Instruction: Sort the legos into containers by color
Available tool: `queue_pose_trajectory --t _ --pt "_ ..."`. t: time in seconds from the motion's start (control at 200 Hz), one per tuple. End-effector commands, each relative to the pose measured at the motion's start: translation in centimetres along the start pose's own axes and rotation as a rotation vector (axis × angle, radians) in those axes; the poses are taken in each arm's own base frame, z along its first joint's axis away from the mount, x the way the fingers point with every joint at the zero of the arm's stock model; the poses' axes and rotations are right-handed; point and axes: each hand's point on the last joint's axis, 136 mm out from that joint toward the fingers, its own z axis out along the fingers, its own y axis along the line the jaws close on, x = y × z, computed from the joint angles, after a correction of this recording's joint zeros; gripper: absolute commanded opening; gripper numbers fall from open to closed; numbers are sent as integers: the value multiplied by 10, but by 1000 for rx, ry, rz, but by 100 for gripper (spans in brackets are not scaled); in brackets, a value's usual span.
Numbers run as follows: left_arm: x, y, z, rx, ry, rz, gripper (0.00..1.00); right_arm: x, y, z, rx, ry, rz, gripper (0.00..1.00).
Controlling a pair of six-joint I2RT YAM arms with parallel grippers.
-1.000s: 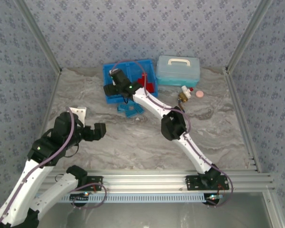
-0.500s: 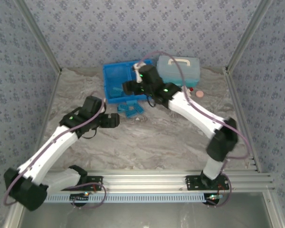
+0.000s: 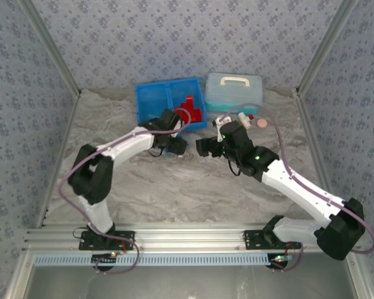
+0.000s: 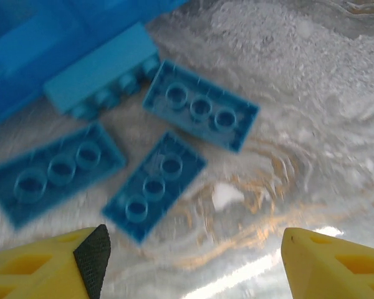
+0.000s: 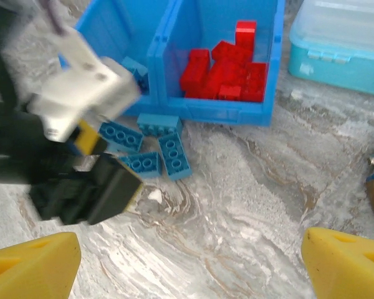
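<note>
Left wrist view showed the left claw [image 4: 193, 265] apart and empty, its yellow fingertips [image 4: 37, 265] low over the table [image 4: 311, 124]. Just ahead lay three blue bricks [image 4: 154, 185] flat on the table, with a fourth on its side just beside the tray [image 4: 25, 43]. The right claw [image 5: 187, 261] also stood wide apart, holding nothing, back from that cluster. Beyond, red bricks [image 5: 227, 65] were heaped in the tray's right compartment, and a pale case [image 5: 343, 43] sat just beside it.
</note>
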Motion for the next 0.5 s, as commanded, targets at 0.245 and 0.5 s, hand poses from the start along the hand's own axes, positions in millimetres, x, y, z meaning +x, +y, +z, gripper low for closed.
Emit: queue_pose_trajectory --t 0.245,0.5 --pt "-7 5 48 67 86 216 65 -12 -11 -14 30 -38 4 95" --pt "15 0 57 113 162 230 65 -12 -14 -9 33 -36 19 96"
